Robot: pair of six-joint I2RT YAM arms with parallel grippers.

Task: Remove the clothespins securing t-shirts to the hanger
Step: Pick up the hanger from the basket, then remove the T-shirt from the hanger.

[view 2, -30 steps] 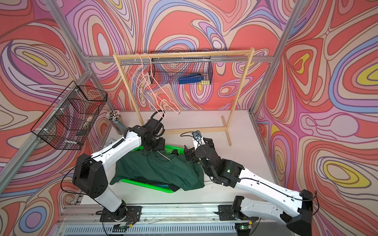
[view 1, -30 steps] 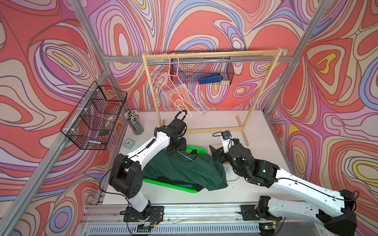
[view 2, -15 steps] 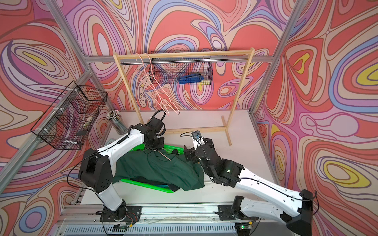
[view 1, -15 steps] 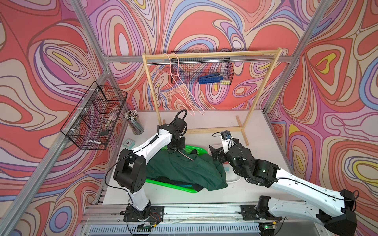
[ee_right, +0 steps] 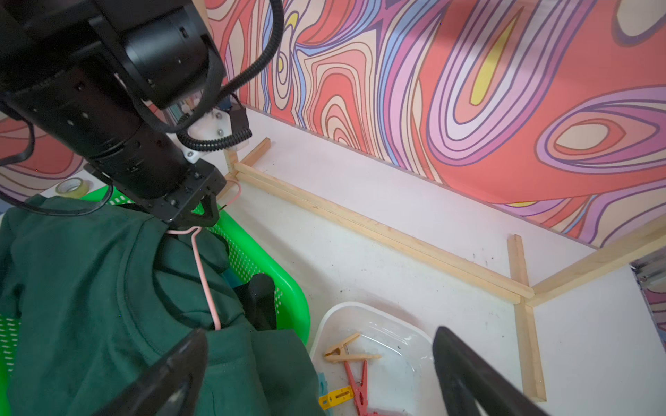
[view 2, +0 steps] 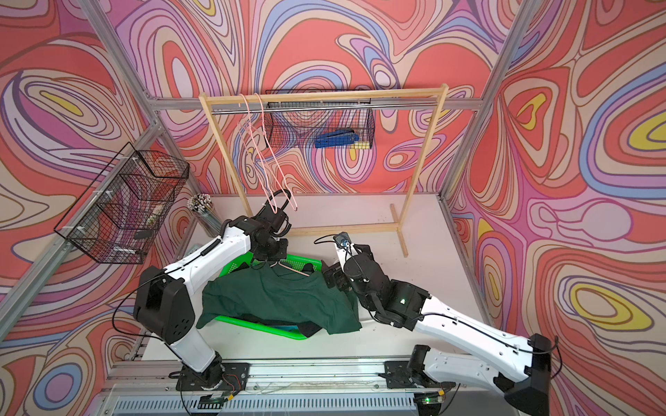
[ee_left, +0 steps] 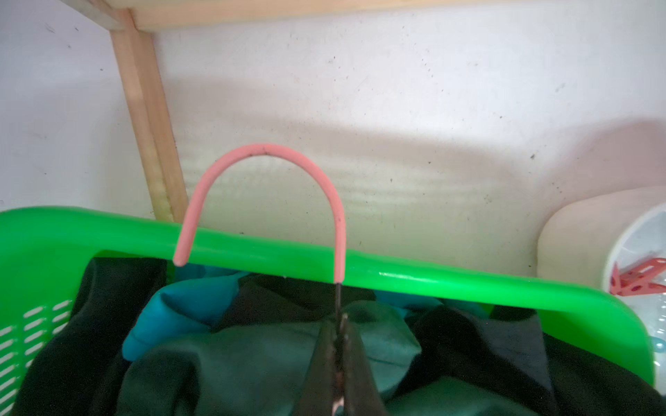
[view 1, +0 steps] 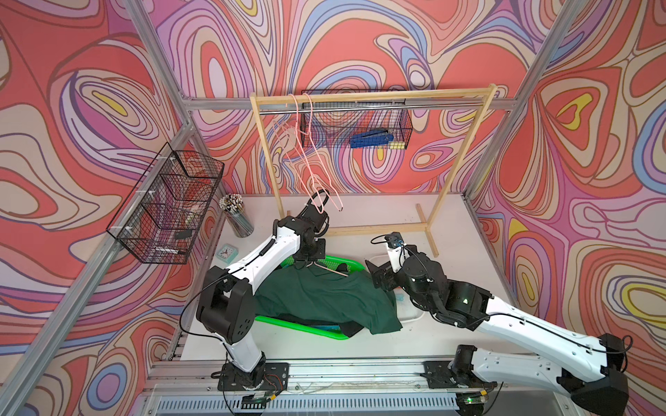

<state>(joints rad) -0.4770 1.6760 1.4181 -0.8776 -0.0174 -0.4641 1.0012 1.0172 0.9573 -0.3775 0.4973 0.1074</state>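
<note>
White surface (ee_right: pixel 360 234), enclosed by swirl-patterned walls, carries a green basket (ee_left: pixel 468 288). A dark green t-shirt (ee_right: pixel 90 288) is draped over the basket, and a pink hanger (ee_left: pixel 259 153) emerges at its collar. The left tool (ee_left: pixel 340 324) is closed on the hanger's bare wire neck below the hook. The right tool (ee_right: pixel 320 335) stands wide above a white tray (ee_right: pixel 378 313) at 3 o'clock of the basket. Red, yellow and tan clothespins (ee_right: pixel 355 381) lie in the tray.

We record two arms — left arm (view 1: pixel 259 259), right arm (view 1: pixel 533 329) — with white link shells, bulky black joint housings and thin black cables. Left wrist: black corrugated conduit (ee_right: pixel 212 144), white bracket (ee_right: pixel 212 124) with silver screws. Right arm: green indicator light (view 1: pixel 466 300); right gripper (ee_right: pixel 320 333) with black tapered fingers (ee_right: pixel 173 374).
</note>
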